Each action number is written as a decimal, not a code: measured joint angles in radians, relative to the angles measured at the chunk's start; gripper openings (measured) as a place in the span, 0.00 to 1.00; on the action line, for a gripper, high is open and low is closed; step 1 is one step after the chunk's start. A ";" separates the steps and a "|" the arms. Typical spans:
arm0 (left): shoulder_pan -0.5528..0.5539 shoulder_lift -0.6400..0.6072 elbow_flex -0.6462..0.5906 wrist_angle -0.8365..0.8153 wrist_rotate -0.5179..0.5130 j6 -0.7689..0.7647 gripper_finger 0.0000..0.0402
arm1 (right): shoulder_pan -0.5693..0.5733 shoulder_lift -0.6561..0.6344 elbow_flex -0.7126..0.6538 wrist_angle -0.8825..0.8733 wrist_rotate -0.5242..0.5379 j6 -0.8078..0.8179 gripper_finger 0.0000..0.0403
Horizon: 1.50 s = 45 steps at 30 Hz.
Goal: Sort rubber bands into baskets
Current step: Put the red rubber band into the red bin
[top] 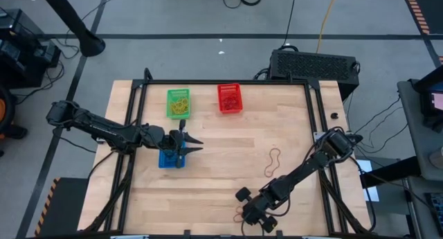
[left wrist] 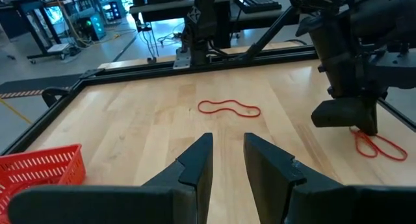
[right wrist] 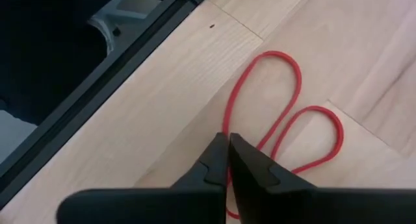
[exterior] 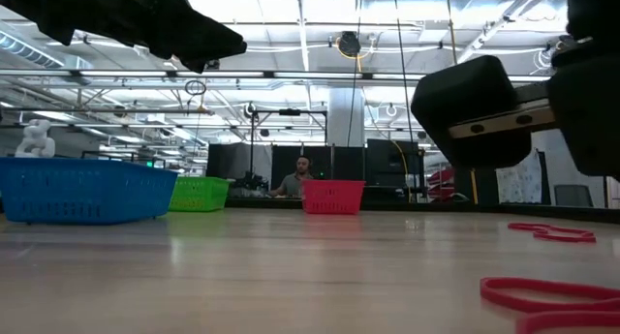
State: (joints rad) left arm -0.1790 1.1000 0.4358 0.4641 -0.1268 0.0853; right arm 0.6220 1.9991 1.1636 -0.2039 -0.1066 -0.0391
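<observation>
A red rubber band (right wrist: 286, 113) lies flat on the table (top: 221, 142) near its front edge, at about five o'clock from the table's middle. In the right wrist view it is folded into two lobes, and the right gripper (top: 250, 213) sits right over it with its fingers pressed together at the loop's edge; whether the band is actually pinched I cannot tell. A second red band (top: 274, 163) lies at about three o'clock from the middle, a wavy figure-eight whose long axis runs roughly twelve to six in the high view.

These two seem to be all that is left on the wood. The green basket (top: 178, 103), at eleven o'clock, already holds a tangle of yellowish bands; the red basket (top: 230, 98), at twelve, shows nothing I can make out; the blue basket (top: 170, 158) sits at nine, mostly under the left gripper (top: 196, 145). That gripper hovers above it with a narrow gap between its fingers, holding nothing. Sorting looks well advanced.
</observation>
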 joint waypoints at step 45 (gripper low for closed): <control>0.003 0.000 0.000 -0.037 -0.013 0.022 0.24 | -0.911 -0.320 0.237 -0.270 0.350 -0.497 0.00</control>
State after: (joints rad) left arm -0.1761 1.1000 0.4358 0.4271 -0.1403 0.1070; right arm -0.2888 1.6788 1.4010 -0.4734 0.2438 -0.5357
